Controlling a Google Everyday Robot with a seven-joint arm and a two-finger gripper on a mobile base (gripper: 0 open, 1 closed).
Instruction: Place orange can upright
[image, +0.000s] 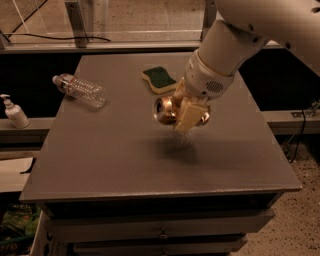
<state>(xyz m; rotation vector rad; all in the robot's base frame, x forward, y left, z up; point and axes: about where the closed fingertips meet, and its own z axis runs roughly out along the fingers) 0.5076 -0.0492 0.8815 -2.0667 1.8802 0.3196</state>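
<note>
The tool (189, 114) is pinching the orange can (165, 110), clamped across its body, and holds it in the air over the middle of the counter (100, 165), a little toward the far edge — a shadow lies below it. The can is on its side, one round end facing the left edge. Let go like this, it would likely drop and roll, perhaps toward the sponge (159, 79) near the far edge. The dented wall might also slip in the grip during turning — then it lands crooked.

Grey table (100, 165) w/ bottle (80, 90) lying back-left, sponge (159, 79) at back; gripper (185, 111) holding orange can (164, 109) above centre.
</note>
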